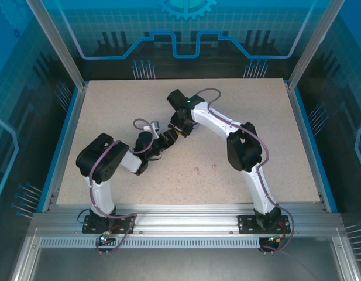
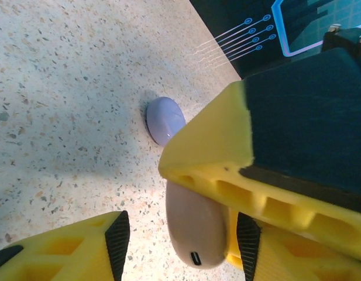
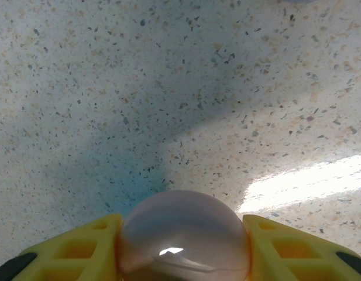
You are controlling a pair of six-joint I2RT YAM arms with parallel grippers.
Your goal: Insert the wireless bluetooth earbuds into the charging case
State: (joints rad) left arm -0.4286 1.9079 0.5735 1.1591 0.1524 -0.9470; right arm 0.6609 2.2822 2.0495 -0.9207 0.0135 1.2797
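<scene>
1. The glossy pale pink rounded plastic charging case (image 3: 183, 234) sat clamped between the right fingers (image 3: 81, 249).
2. The left fingers (image 2: 69, 252) stood apart around its port end.
3. The shell looked light, stiff and slippery, best gripped across its widest part.

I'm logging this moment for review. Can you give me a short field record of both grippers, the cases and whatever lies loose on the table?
right gripper: shut on the glossy pale pink rounded plastic case
left gripper: open, fingers either side of that case, gap at one pad
pale purple rounded case: lying on the speckled tabletop, apart from both grippers
two tiny pinkish pieces: loose on the table nearer the arm bases, too small to identify
</scene>
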